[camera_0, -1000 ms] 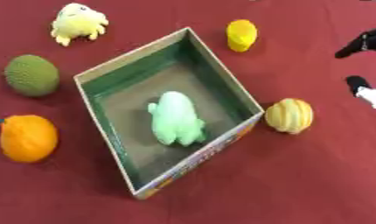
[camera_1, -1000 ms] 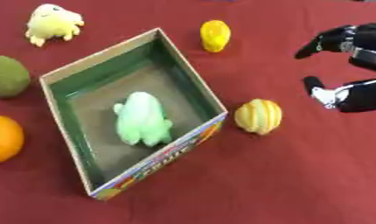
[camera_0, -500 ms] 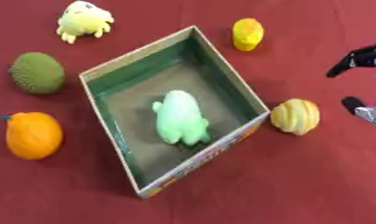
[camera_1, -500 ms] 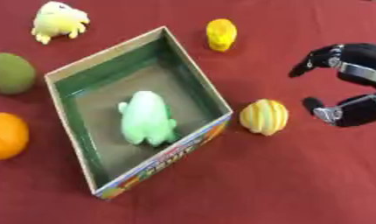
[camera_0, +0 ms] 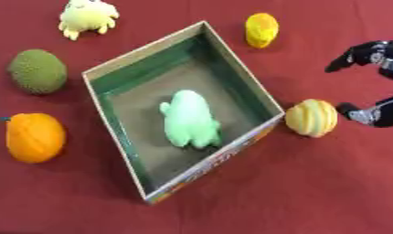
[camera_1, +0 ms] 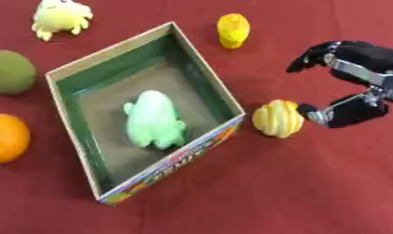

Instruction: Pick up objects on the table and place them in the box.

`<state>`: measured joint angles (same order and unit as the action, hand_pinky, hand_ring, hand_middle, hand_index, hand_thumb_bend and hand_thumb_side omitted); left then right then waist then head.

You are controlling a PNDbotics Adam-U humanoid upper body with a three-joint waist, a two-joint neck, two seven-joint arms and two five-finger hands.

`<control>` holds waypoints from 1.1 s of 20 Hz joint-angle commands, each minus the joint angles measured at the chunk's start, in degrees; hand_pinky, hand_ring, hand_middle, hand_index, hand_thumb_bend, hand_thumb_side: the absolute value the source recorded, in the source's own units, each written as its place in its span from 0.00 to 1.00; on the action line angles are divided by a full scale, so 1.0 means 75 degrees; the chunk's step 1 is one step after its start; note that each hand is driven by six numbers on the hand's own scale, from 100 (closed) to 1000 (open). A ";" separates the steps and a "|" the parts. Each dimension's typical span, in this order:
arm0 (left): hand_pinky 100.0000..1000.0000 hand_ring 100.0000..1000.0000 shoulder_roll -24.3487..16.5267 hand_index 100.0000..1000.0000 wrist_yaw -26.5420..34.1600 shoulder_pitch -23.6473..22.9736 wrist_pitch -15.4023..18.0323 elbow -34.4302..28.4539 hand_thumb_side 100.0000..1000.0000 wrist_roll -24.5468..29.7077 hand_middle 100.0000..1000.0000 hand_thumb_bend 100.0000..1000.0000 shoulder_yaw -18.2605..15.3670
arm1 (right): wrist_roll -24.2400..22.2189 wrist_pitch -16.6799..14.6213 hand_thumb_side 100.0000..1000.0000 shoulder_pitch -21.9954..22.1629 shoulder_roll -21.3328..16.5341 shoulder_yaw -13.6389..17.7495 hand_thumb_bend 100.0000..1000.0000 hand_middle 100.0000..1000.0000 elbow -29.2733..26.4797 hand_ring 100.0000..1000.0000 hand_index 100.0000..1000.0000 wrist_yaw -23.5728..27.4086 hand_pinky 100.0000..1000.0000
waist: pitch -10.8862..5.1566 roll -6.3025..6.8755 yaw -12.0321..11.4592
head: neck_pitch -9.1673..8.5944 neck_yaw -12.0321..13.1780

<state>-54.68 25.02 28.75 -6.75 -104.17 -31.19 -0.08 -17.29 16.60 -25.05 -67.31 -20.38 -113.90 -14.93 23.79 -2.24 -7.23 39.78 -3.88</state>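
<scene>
An open cardboard box [camera_1: 196, 65] with a green inside lies askew in the middle, and a pale green plush toy [camera_1: 154, 119] rests in it. Just right of the box's right corner lies a yellow-orange ribbed fruit [camera_1: 277, 119]. My right hand [camera_1: 356, 87] is beside it on the right, open, thumb tip close to the fruit and fingers spread above it. Around the box lie a yellow cupcake [camera_1: 232, 30], a yellow plush [camera_1: 61, 17], a green round fruit [camera_1: 9, 71] and an orange fruit [camera_1: 5, 137]. My left hand shows in neither view.
A red cloth covers the table. The things lie to the left, behind and to the right of the box.
My right hand has come down and leftwards to the ribbed fruit, its thumb now close beside it. The picture has also shifted a little, so the camera moved.
</scene>
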 commanded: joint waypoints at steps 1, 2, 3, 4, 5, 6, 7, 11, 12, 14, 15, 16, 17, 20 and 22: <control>0.71 0.73 -0.0155 0.81 0.0025 0.0108 -0.0015 -0.0072 0.81 -0.0003 0.64 0.01 -0.0043 | -0.0150 0.0261 0.00 -0.0171 0.0026 -0.0120 0.29 0.75 -0.0092 0.83 0.81 -0.0385 0.85 | -0.0127 0.0012 -0.0024 | 0.0005 -0.0034; 0.71 0.73 -0.0142 0.81 0.0034 0.0119 -0.0014 -0.0070 0.81 -0.0005 0.64 0.01 -0.0037 | -0.0206 0.0340 0.00 -0.0208 0.0080 -0.0176 0.30 0.75 -0.0092 0.83 0.81 -0.0491 0.85 | -0.0114 0.0007 -0.0029 | -0.0006 -0.0039; 0.71 0.73 -0.0129 0.81 0.0043 0.0129 -0.0015 -0.0064 0.81 -0.0006 0.64 0.01 -0.0029 | -0.0262 0.0414 0.00 -0.0241 0.0132 -0.0226 0.30 0.75 -0.0092 0.83 0.81 -0.0588 0.85 | -0.0101 0.0002 -0.0034 | -0.0013 -0.0043; 0.71 0.73 -0.0116 0.81 0.0053 0.0138 -0.0017 -0.0058 0.81 -0.0006 0.64 0.01 -0.0021 | -0.0319 0.0484 0.00 -0.0266 0.0179 -0.0268 0.31 0.75 -0.0092 0.83 0.81 -0.0665 0.85 | -0.0088 0.0000 -0.0038 | -0.0019 -0.0051; 0.71 0.73 -0.0102 0.81 0.0063 0.0150 -0.0018 -0.0053 0.81 -0.0006 0.64 0.01 -0.0013 | -0.0379 0.0569 0.00 -0.0273 0.0221 -0.0306 0.31 0.76 -0.0082 0.84 0.81 -0.0741 0.85 | -0.0072 0.0002 -0.0045 | -0.0029 -0.0074; 0.71 0.73 -0.0093 0.81 0.0068 0.0163 -0.0019 -0.0051 0.81 -0.0005 0.64 0.01 -0.0008 | -0.0431 0.0645 0.00 -0.0258 0.0257 -0.0339 0.31 0.76 -0.0054 0.84 0.81 -0.0824 0.85 | -0.0052 0.0008 -0.0051 | -0.0040 -0.0104; 0.71 0.73 -0.0092 0.81 0.0068 0.0168 -0.0018 -0.0053 0.81 -0.0008 0.64 0.01 -0.0009 | -0.0472 0.0705 0.00 -0.0217 0.0288 -0.0365 0.31 0.76 -0.0005 0.84 0.81 -0.0894 0.85 | -0.0028 0.0019 -0.0058 | -0.0047 -0.0148; 0.71 0.73 -0.0079 0.81 0.0067 0.0163 0.0000 -0.0076 0.81 -0.0069 0.64 0.01 -0.0068 | -0.0517 0.0723 0.00 -0.0101 0.0390 -0.0427 0.32 0.75 0.0178 0.84 0.81 -0.1265 0.85 | 0.0048 0.0062 -0.0063 | -0.0046 -0.0282; 0.71 0.73 -0.0063 0.80 0.0071 0.0173 0.0003 -0.0085 0.81 -0.0081 0.64 0.01 -0.0073 | -0.0509 0.0705 0.00 -0.0112 0.0430 -0.0453 0.30 0.76 0.0261 0.84 0.81 -0.1416 0.85 | 0.0066 0.0077 -0.0065 | -0.0060 -0.0314; 0.71 0.73 -0.0044 0.80 0.0068 0.0188 0.0007 -0.0113 0.81 -0.0088 0.64 0.01 -0.0076 | -0.0471 0.0651 0.00 -0.0164 0.0531 -0.0503 0.31 0.75 0.0469 0.84 0.81 -0.1694 0.85 | 0.0093 0.0106 -0.0074 | -0.0087 -0.0391; 0.71 0.72 -0.0032 0.80 0.0059 0.0191 0.0014 -0.0137 0.81 -0.0096 0.64 0.01 -0.0089 | -0.0447 0.0615 0.00 -0.0196 0.0587 -0.0528 0.31 0.75 0.0580 0.84 0.81 -0.1806 0.85 | 0.0104 0.0119 -0.0078 | -0.0102 -0.0433; 0.71 0.72 -0.0013 0.80 0.0051 0.0191 0.0028 -0.0168 0.81 -0.0114 0.64 0.01 -0.0113 | -0.0427 0.0573 0.00 -0.0229 0.0641 -0.0554 0.31 0.75 0.0688 0.83 0.81 -0.1898 0.85 | 0.0115 0.0130 -0.0084 | -0.0117 -0.0471; 0.71 0.72 0.0010 0.80 0.0044 0.0183 0.0046 -0.0205 0.80 -0.0142 0.64 0.01 -0.0144 | -0.0412 0.0528 0.00 -0.0266 0.0690 -0.0584 0.31 0.75 0.0794 0.83 0.81 -0.1989 0.85 | 0.0126 0.0141 -0.0089 | -0.0130 -0.0506; 0.71 0.72 0.0049 0.80 0.0046 0.0134 0.0076 -0.0280 0.80 -0.0230 0.63 0.01 -0.0199 | -0.0409 0.0409 0.00 -0.0361 0.0821 -0.0677 0.31 0.70 0.1101 0.82 0.78 -0.2175 0.84 | 0.0156 0.0169 -0.0110 | -0.0154 -0.0567; 0.71 0.72 0.0051 0.80 0.0053 0.0098 0.0078 -0.0298 0.80 -0.0261 0.63 0.01 -0.0216 | -0.0381 0.0345 0.00 -0.0409 0.0867 -0.0681 0.29 0.63 0.1177 0.80 0.71 -0.2163 0.83 | 0.0162 0.0181 -0.0118 | -0.0137 -0.0580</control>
<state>-52.92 25.44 29.17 -6.26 -105.60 -32.75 -0.52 -20.04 19.51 -28.12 -59.87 -25.40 -106.60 -30.01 25.84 -1.16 -8.04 39.26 -7.96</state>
